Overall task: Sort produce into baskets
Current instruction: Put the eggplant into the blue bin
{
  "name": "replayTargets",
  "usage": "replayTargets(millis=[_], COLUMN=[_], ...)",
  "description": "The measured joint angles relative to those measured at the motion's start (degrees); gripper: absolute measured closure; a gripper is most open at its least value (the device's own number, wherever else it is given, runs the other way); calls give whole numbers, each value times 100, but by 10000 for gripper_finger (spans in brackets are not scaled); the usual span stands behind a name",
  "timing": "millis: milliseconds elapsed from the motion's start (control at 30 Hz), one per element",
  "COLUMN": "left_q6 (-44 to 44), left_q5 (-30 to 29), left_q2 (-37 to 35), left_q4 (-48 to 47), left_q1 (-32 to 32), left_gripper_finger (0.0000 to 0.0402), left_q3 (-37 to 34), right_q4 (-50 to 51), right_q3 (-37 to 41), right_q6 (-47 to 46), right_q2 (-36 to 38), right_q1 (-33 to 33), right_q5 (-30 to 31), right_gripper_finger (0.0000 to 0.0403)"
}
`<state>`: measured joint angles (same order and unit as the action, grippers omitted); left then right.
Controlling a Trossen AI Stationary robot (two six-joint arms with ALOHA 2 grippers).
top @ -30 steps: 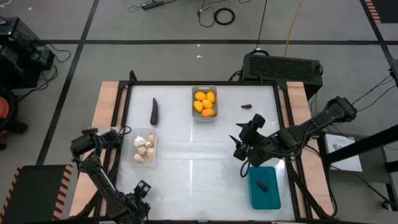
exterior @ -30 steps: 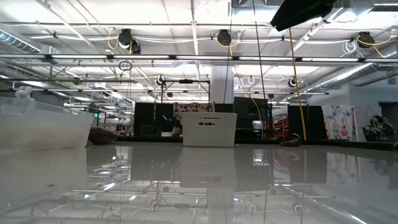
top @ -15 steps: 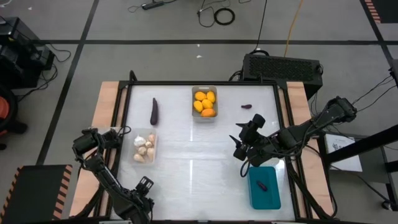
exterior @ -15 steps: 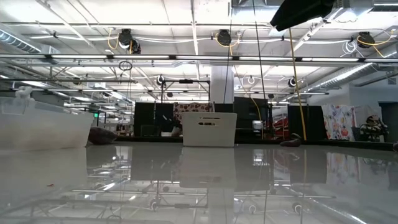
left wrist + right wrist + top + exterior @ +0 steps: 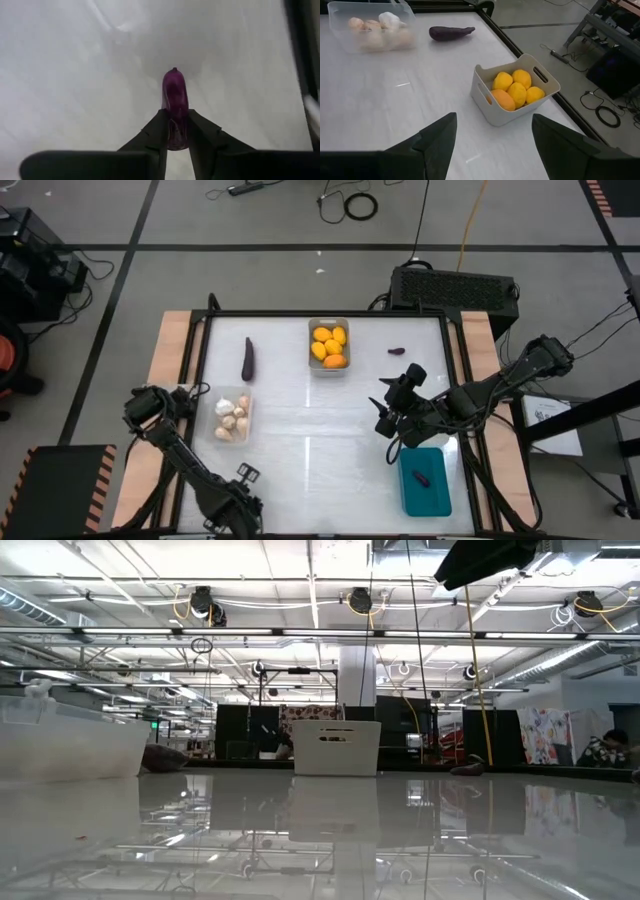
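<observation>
Left wrist view: left gripper (image 5: pixel 176 142) pinches a small eggplant (image 5: pixel 175 107), its long axis running straight out between the fingers, at the table's near edge; in the high view, teal bin (image 5: pixel 425 480) lies far right, beside the spread right gripper (image 5: pixel 388 418).

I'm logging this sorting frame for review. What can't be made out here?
- High view: the left gripper, shut on a small purple eggplant, hides it; only its wrist view shows it.
- High view: the piece in the teal bin is too small to identify.
- Low view: the grey basket wall hides its fruit.
</observation>
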<state>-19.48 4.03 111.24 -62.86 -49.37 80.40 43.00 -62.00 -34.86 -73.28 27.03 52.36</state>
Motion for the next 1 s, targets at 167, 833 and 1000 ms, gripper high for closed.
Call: replayTargets(millis=[167,833,1000], left_q6=[1212,3630,3450], left_q5=[-1332,-984,-465], left_q2=[0,1558,2442], left_q4=[987,9413,10220], left_q1=[377,2826,3035], left_gripper_finger=[327,324,324], left_q3=[386,384,1085], right_q4=[0,1330,2197], right_q3=[0,-2,-2], right_q6=[-69,-2134,-3494], right_q2=[0,2,2], right_q1=[0,331,493], right_q5=[0,-606,-270], right_gripper_finger=[151,151,151])
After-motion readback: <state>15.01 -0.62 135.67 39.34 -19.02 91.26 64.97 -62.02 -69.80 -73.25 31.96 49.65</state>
